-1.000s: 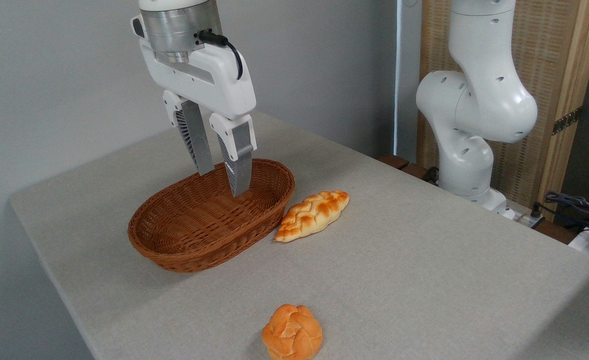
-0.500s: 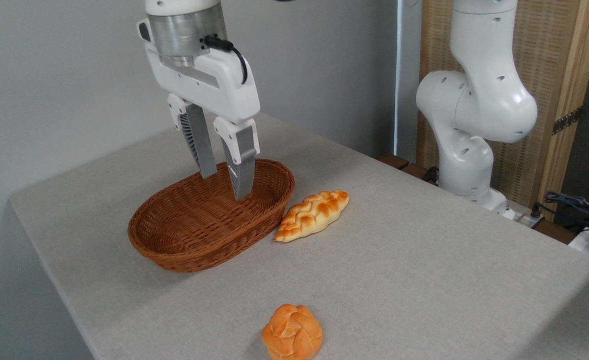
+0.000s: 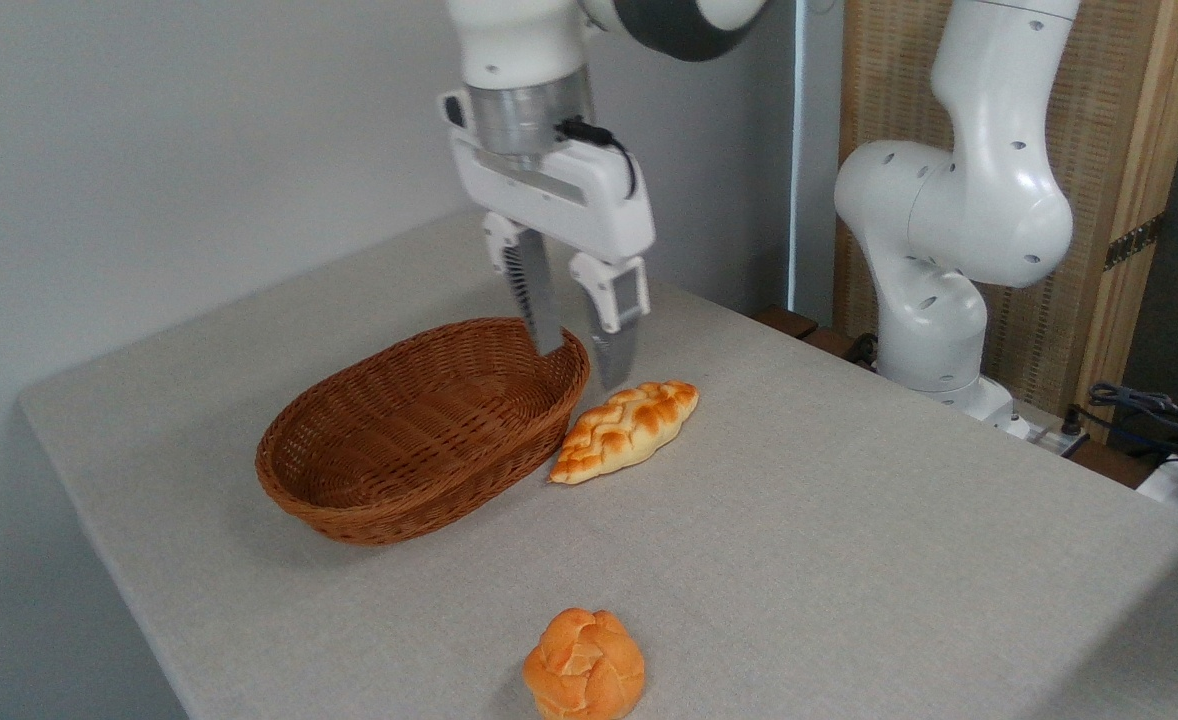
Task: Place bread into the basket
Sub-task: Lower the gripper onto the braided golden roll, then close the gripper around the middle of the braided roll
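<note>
While the claw [image 3: 582,367] hangs w/ its fingers parted and nothing between them, it sits above the gap btwn the basket's [image 3: 389,480] right end and the bread [image 3: 626,430]. Bread lies flat on the grey counter [image 3: 849,540], just beside the basket's right rim, not inside; basket holds nothing. Round orange bun [image 3: 584,664] rests near the counter's front edge, well apart from both.
</note>
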Robot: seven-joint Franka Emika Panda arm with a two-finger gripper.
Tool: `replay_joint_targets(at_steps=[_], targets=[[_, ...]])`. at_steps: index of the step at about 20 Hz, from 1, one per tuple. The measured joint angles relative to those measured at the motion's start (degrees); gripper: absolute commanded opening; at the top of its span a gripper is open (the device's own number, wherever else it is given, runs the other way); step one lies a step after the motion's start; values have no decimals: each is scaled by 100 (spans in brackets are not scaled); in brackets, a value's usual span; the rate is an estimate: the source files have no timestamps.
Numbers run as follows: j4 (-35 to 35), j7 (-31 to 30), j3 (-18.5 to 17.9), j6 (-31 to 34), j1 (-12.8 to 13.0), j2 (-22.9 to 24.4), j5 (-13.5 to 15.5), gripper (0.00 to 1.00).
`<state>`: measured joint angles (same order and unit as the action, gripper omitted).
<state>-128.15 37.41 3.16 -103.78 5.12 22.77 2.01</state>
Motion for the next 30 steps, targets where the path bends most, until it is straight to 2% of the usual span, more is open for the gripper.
replay_joint_targets(at_steps=[4, 14, 19, 30], targets=[[-646, 461, -3, -46, 98, 417, 1, 100], [-1297, 872, -2, -119, 501, 449, 3, 100], [-1467, 1094, -2, -395, 566, 448, 3, 100], [-1925, 1116, -2, -1233, 615, 440, 3, 100]])
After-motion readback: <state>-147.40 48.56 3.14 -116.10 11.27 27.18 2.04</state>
